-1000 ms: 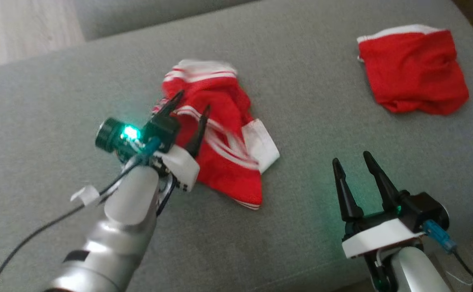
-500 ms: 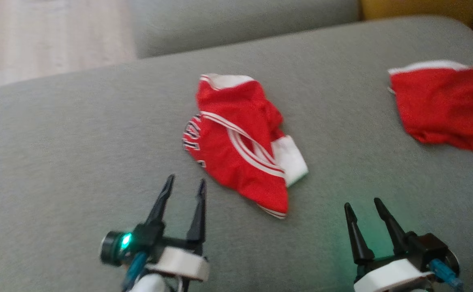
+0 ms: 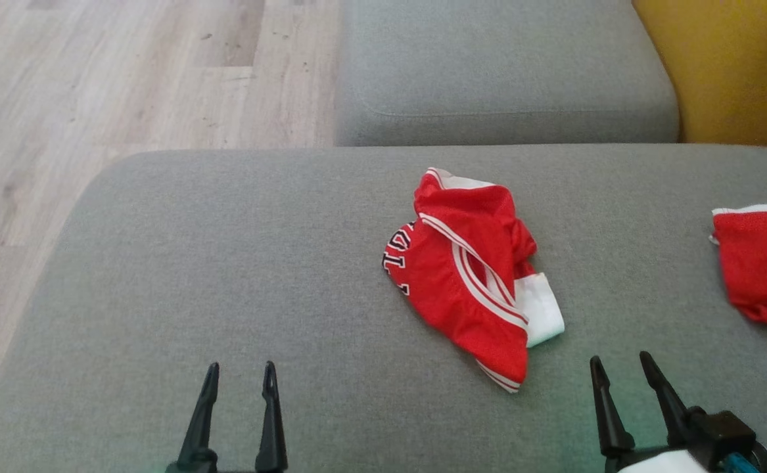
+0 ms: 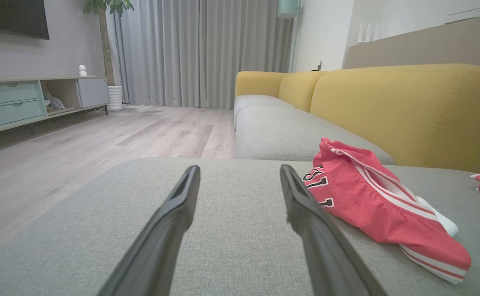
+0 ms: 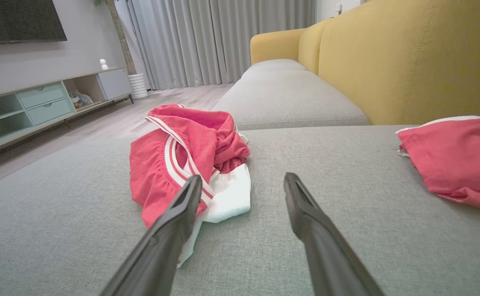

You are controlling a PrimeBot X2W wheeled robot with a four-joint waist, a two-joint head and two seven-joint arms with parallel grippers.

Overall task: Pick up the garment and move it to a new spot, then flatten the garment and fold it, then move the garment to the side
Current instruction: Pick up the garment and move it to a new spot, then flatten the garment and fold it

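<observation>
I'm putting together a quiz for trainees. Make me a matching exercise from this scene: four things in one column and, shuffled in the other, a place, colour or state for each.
1 striped garment
2 plain red garment
3 sofa back
4 left claw

a yellow
b open, holding nothing
c bunched up mid-cushion
d right of the striped one

Pairs: 1-c, 2-d, 3-a, 4-b

Bare grey cushion (image 3: 225, 276) lies open left of the garment (image 3: 468, 282).
</observation>
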